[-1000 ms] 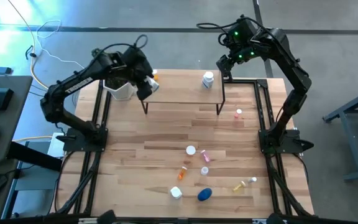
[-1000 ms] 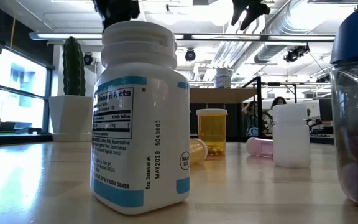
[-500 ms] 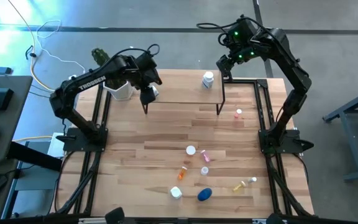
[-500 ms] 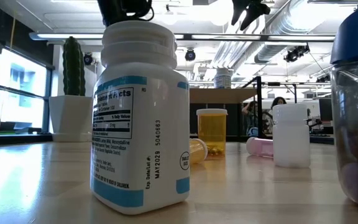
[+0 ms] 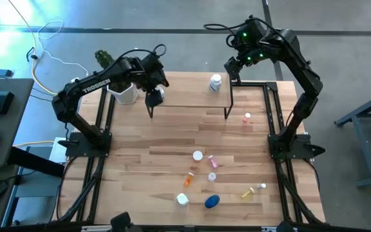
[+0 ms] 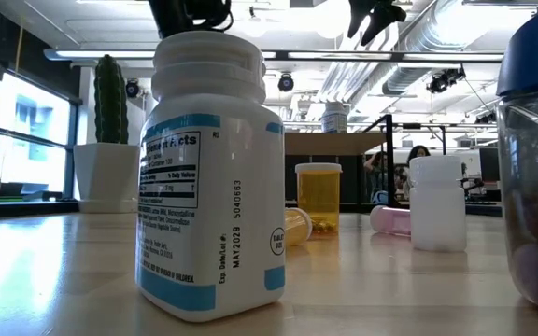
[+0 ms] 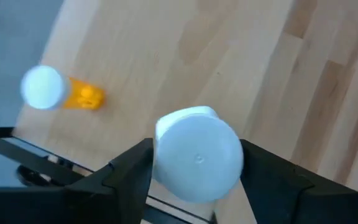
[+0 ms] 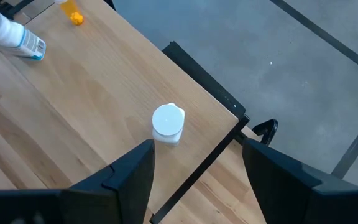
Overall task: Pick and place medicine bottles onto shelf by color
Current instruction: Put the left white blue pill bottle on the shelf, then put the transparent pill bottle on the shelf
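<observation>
The white-capped medicine bottle (image 7: 197, 155) stands at the left end of the shelf (image 5: 192, 96) between the parted fingers of the left gripper (image 5: 154, 98), which should lift straight up to avoid tipping it, while the right gripper (image 5: 231, 68) hovers open over the shelf's right end.

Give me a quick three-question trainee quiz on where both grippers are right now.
1. True or false: the right gripper hangs open above a white bottle on the shelf.
2. What sits between the left gripper's fingers? A) a white-capped bottle B) a blue jar C) a plant pot
3. What colour is the other bottle standing near the left gripper?

Key: 1 true; 2 A, the white-capped bottle; 3 orange, the orange bottle.
</observation>
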`<act>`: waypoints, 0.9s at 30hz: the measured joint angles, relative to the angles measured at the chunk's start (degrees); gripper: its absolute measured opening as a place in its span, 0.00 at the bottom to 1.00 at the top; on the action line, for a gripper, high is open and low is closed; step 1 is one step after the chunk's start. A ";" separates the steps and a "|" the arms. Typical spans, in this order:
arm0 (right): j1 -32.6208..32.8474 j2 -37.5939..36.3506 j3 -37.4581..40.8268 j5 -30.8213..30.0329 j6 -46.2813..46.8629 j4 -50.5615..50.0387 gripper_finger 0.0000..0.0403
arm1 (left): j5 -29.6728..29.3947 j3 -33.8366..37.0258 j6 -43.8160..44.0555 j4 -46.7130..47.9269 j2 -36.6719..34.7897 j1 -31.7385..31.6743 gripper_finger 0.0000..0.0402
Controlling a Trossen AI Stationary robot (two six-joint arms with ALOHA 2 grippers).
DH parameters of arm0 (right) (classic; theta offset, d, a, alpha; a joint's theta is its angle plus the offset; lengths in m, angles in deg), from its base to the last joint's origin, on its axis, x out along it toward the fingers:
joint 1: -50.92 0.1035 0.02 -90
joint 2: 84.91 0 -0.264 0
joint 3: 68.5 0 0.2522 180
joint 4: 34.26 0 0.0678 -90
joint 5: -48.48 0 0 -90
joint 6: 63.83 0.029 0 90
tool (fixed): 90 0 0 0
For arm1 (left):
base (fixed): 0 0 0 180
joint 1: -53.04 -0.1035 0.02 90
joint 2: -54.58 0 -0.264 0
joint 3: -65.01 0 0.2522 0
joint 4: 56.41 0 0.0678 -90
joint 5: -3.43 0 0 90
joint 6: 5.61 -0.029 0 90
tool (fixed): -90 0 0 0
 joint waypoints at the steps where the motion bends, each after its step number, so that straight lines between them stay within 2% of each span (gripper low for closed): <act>1: -0.02 0.00 0.00 0.00 -0.28 0.00 0.58 | -0.91 0.00 0.00 -0.10 0.00 0.00 0.55; 7: 0.00 0.00 0.00 -0.01 -1.06 -0.21 0.58 | -5.70 0.00 -0.10 -0.26 0.00 -0.04 0.57; 15: 1.13 -0.34 0.00 0.51 -3.51 -1.07 0.58 | -2.64 -1.88 -1.03 -0.21 -0.02 0.09 0.57; 23: 3.28 -1.52 0.00 0.57 -4.93 -1.07 0.58 | -4.85 -8.58 0.41 3.28 -0.11 0.42 0.57; 27: 4.08 -2.61 0.00 0.57 -5.50 -1.07 0.58 | -3.72 -12.01 2.16 6.40 -0.14 0.42 0.57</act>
